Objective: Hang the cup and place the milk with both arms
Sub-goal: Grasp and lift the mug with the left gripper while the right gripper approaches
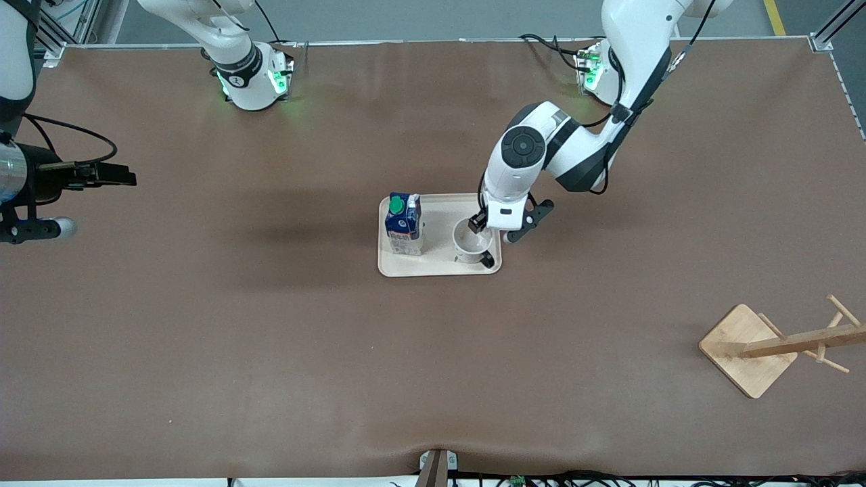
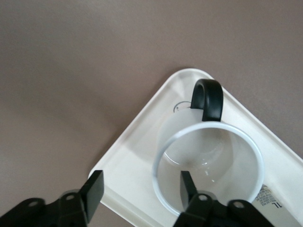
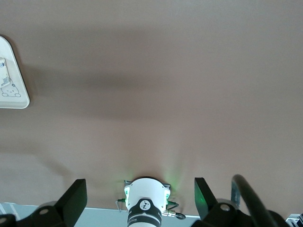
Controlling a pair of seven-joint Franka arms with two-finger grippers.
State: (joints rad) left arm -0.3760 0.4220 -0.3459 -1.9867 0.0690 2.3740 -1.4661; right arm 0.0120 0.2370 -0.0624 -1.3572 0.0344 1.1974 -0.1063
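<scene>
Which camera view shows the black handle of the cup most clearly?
The left wrist view: the cup's handle shows there, close and unblocked. The front view shows only a small dark part. The right wrist view shows no cup.

Front cam: high, across the worktop (image 1: 270, 352), facing both arm bases along its top edge, takes in the whole surface. Left wrist cam: very close, looking down past its own end effector (image 2: 139, 189) onto the tray (image 2: 137, 156) corner and cup (image 2: 208, 161); the front view has the same tray (image 1: 440, 267) and cup (image 1: 470, 242). Right wrist cam: higher up, looks down over bare worktop toward the right arm's base (image 3: 144, 203), catching one tray corner (image 3: 12, 90) at its edge.
</scene>
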